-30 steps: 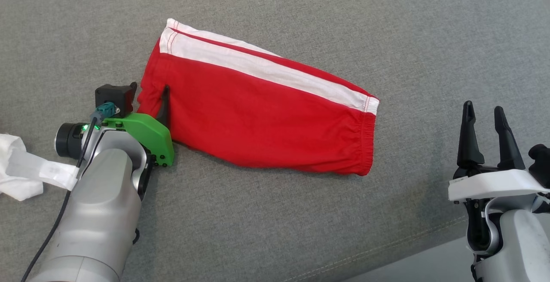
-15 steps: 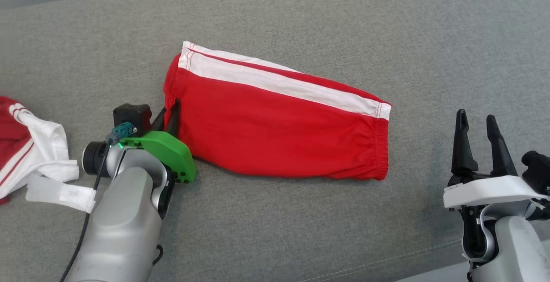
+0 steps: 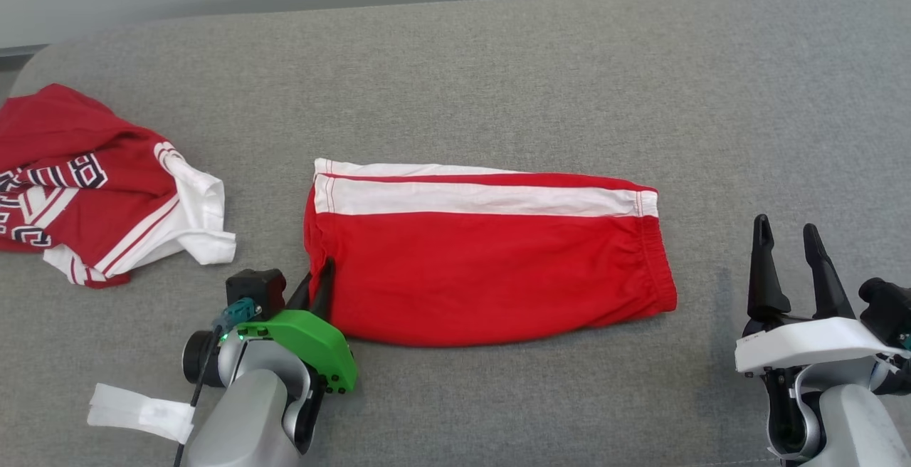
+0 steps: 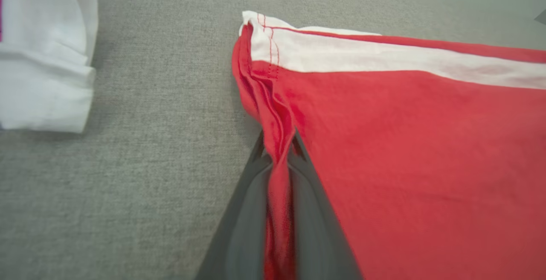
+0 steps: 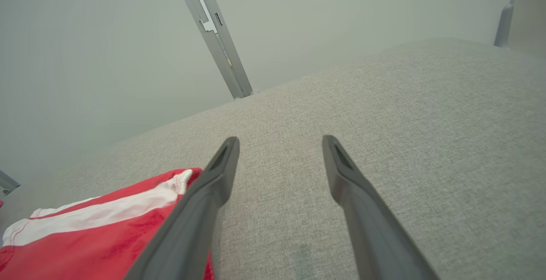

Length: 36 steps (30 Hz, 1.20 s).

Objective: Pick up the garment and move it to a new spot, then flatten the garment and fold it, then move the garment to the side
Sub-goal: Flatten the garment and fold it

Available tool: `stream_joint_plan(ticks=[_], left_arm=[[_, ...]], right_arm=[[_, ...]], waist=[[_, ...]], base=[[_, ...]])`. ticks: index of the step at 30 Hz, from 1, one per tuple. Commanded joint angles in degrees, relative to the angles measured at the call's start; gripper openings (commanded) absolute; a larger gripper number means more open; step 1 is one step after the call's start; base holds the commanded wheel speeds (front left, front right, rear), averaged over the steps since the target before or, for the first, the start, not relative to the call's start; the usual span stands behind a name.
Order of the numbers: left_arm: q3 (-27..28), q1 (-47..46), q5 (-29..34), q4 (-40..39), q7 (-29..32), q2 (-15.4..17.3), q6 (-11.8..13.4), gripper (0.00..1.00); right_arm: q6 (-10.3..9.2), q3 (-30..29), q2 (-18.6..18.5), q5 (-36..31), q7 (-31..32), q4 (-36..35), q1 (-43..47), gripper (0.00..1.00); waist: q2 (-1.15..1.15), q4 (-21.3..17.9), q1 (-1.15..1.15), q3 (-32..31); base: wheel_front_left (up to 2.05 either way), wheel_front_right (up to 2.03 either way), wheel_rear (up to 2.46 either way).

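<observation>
Red white-striped garment lies flat midway across the grey surface; left end effector is clamped on its left hem, right end effector stands wide and empty, off its other end.

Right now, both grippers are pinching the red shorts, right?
Not both. The left gripper does pinch the shorts, at their edge. The right gripper is open with nothing between its fingers, as the right wrist view shows.
</observation>
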Motion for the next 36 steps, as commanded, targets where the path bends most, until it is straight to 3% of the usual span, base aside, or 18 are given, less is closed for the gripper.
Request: stream_joint_plan(ticks=[1, 6, 7, 8, 9, 17, 27, 36], left_arm=[[-0.69, 1.23, -1.42, -0.5, 0.06, 0.09, 0.45, 0.0], [-3.32, 2.66, -3.55, -1.96, 0.06, 0.07, 1.63, 0.0], [-3.67, 2.66, -3.67, -2.4, 0.06, 0.08, 1.84, 0.18], [-3.96, 2.73, -3.64, -3.09, 0.06, 0.08, 2.22, 0.52], [-4.3, 2.86, -3.4, -3.67, 0.06, 0.07, 2.53, 1.0], [-3.51, 4.83, 1.91, -11.67, 0.06, 0.06, 5.21, 1.0], [-1.99, 8.39, 5.38, -18.22, 0.06, 0.07, 4.67, 1.0], [-1.86, 9.82, 7.28, -19.96, 0.07, 0.06, 4.22, 1.0]], right_arm=[[0.0, 0.05, -0.21, -0.44, -0.16, 0.16, 0.58, 1.0], [0.0, 0.26, -0.21, -0.61, -0.16, 0.29, 0.34, 1.0], [0.0, 0.19, -0.21, -0.63, -0.16, 0.28, 0.38, 1.0], [0.0, 0.1, -0.2, -0.67, -0.16, 0.3, 0.47, 1.0], [0.0, 0.03, -0.21, -0.67, -0.16, 0.37, 0.58, 1.0], [0.0, 1.94, -0.19, -0.97, -0.16, 0.83, -0.58, 1.0], [0.0, 6.25, -0.21, -1.65, -0.16, 3.52, -1.09, 1.0], [0.0, 3.11, -0.2, -2.96, -0.16, 11.88, -2.28, 1.0]], waist=[[0.0, 2.36, 0.0, -1.92], [0.0, 3.1, 0.0, -2.11], [0.0, 3.23, 0.0, -2.1], [0.0, 3.36, 0.0, -2.09], [0.0, 3.5, 0.0, -2.05], [0.0, 4.57, 0.0, -1.66], [0.0, 8.47, 0.0, -1.94], [0.0, 12.17, 0.0, -1.62]], base=[[0.0, 0.0, 0.0], [0.0, 0.0, 0.0], [0.0, 0.0, 0.0], [0.0, 0.0, 0.0], [0.0, 0.0, 0.0], [0.0, 0.0, 0.0], [0.0, 0.0, 0.0], [0.0, 0.0, 0.0]])
